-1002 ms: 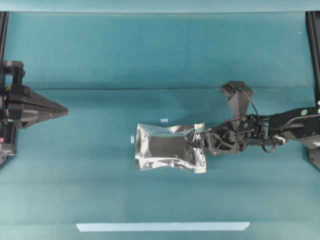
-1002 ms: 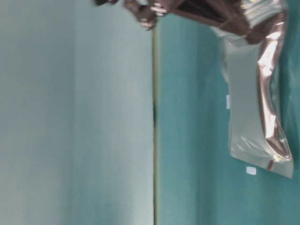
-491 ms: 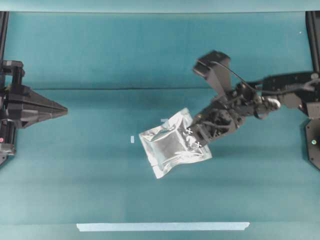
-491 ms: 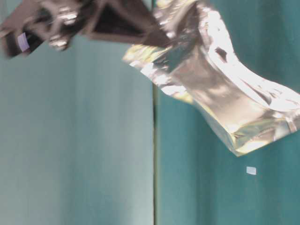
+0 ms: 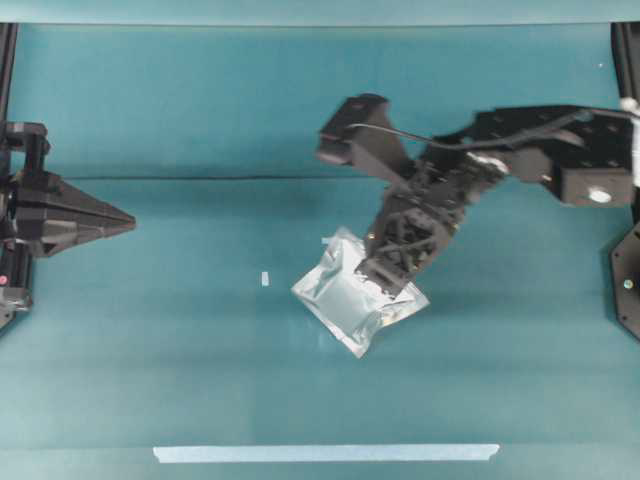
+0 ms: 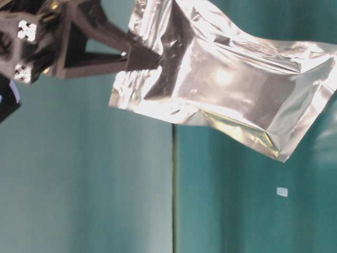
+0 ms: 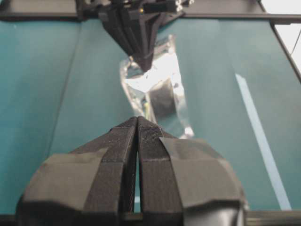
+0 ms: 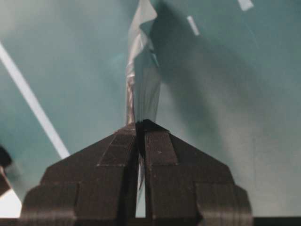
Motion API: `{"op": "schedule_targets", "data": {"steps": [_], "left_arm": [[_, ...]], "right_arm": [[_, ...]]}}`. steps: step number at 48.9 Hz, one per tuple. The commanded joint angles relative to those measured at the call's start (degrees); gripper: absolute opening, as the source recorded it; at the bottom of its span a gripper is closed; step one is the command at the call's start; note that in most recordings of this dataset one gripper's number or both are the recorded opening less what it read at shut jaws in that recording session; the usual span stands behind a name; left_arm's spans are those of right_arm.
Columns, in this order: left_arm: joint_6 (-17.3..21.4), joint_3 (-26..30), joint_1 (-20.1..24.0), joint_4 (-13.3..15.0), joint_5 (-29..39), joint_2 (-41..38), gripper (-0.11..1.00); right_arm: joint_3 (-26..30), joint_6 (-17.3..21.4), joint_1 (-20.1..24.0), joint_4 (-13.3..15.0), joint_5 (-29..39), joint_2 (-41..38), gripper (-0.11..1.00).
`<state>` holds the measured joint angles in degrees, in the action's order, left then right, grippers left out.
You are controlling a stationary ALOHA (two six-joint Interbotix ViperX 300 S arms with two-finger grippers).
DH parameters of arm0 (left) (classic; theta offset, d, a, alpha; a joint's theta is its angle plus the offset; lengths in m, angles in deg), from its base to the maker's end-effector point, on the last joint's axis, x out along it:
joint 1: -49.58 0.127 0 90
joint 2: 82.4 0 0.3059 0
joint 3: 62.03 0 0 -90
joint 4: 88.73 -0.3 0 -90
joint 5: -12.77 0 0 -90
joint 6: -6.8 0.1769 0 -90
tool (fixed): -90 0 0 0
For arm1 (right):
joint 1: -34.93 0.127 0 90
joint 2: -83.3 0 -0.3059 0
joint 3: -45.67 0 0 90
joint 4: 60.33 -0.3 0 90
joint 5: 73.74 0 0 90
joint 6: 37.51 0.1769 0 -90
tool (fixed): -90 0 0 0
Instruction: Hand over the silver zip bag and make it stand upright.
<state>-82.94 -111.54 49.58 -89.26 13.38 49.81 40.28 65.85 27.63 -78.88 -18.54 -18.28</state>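
The silver zip bag (image 5: 348, 298) is a shiny foil pouch held in the air above the table's middle. It hangs tilted from my right gripper (image 5: 380, 272), which is shut on one short end of it. The bag fills the table-level view (image 6: 237, 89) with the gripper (image 6: 138, 57) at its left end. The right wrist view shows the bag edge-on (image 8: 141, 80) rising out of the shut gripper (image 8: 142, 125). My left gripper (image 5: 128, 219) is shut and empty at the far left; its wrist view shows the gripper (image 7: 137, 120) facing the bag (image 7: 157, 89).
A long pale blue tape strip (image 5: 325, 453) lies along the table's front. Two small pale tape marks (image 5: 265, 279) (image 5: 328, 241) lie near the bag. Dark frame posts (image 5: 8, 60) stand at the table's left and right sides.
My right arm lifted the bag off the table and swung up and to the left with it. The bag turned from lying flat to hanging tilted. The left arm stayed still.
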Motion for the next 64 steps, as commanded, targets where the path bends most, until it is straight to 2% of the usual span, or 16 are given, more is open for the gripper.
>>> {"op": "schedule_targets", "data": {"steps": [1, 8, 17, 24, 27, 32, 44, 55, 64], "left_arm": [[-0.09, 0.53, 0.09, -0.09, -0.18, -0.18, 0.0], [-0.18, 0.35, 0.09, -0.09, -0.18, -0.18, 0.0], [-0.18, 0.18, 0.18, 0.0, -0.18, -0.18, 0.0], [-0.18, 0.18, 0.26, 0.0, -0.18, -0.18, 0.0], [-0.18, 0.09, 0.26, 0.0, -0.18, -0.18, 0.0], [-0.26, 0.09, 0.35, 0.0, -0.18, -0.18, 0.0], [-0.35, -0.18, 0.44, -0.09, -0.18, -0.18, 0.0], [-0.35, -0.26, 0.79, -0.09, -0.26, 0.09, 0.0], [-0.35, -0.62, 0.79, 0.0, -0.18, 0.35, 0.0]], "right_arm": [[5.89, -2.99, 0.0, -0.18, 4.92, -1.23, 0.03], [12.13, -6.42, 0.35, 1.49, 12.39, -3.87, 0.03], [19.16, -10.37, 0.97, 7.12, 20.74, -7.38, 0.03], [23.73, -16.7, 1.76, 10.11, 24.96, -9.49, 0.03], [25.14, -20.13, 2.46, 11.69, 25.22, -10.37, 0.03], [26.46, -23.38, 3.25, 13.27, 25.05, -11.07, 0.03], [26.46, -28.39, 3.69, 18.81, 21.18, -11.34, 0.03], [26.37, -30.85, 4.22, 19.51, 17.4, -12.74, 0.03], [26.54, -31.2, 4.75, 19.78, 17.84, -14.24, 0.03]]}}
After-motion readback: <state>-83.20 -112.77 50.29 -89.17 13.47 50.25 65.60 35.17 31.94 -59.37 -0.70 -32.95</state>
